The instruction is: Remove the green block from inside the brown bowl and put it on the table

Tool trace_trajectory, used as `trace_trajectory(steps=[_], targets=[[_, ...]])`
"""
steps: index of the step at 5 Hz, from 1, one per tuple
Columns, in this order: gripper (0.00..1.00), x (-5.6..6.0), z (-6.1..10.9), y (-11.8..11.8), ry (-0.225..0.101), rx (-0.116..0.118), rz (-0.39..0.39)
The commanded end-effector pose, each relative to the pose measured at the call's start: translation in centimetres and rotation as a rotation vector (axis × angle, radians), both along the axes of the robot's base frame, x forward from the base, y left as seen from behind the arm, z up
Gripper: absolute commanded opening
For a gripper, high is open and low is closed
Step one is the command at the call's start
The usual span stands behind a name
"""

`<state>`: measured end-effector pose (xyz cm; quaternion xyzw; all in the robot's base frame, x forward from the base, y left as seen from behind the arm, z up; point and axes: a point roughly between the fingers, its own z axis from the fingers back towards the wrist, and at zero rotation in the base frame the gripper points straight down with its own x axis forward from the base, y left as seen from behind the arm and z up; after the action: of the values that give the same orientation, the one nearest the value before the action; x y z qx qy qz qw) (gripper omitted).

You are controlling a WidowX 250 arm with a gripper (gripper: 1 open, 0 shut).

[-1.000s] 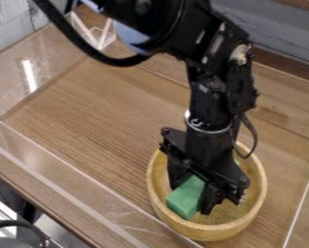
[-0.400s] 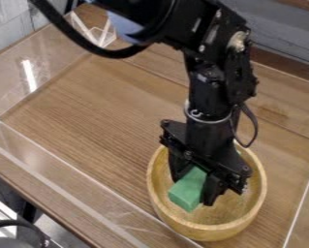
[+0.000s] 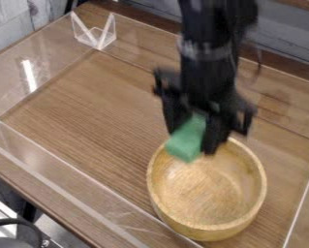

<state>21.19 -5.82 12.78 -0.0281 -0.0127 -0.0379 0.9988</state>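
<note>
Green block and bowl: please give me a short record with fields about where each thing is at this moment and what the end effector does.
block: green block, held in the air above the bowl's far rim, clear of the bowl
bowl: brown bowl, on the table, nothing inside
end effector: pointing down, shut on the block
table: wood-grain top, clear walls at the edges
task state: block out of the bowl, not yet on the table
</note>
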Motion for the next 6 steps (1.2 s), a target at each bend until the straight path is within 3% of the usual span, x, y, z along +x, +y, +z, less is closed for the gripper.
trace_trajectory(steps=[1,2,3,5,6], targets=[[0.0,1.8,5.0,3.7,-0.079,0.009,0.093],[0.0,1.3,5.8,8.6,-0.103,0.019,0.089],[0.0,1.4,5.0,13.6,-0.118,0.016,0.076],[0.0,0.5,1.0,10.7,-0.118,0.02,-0.006],[0.0,0.4,0.9,7.3,-0.122,0.023,-0.039]])
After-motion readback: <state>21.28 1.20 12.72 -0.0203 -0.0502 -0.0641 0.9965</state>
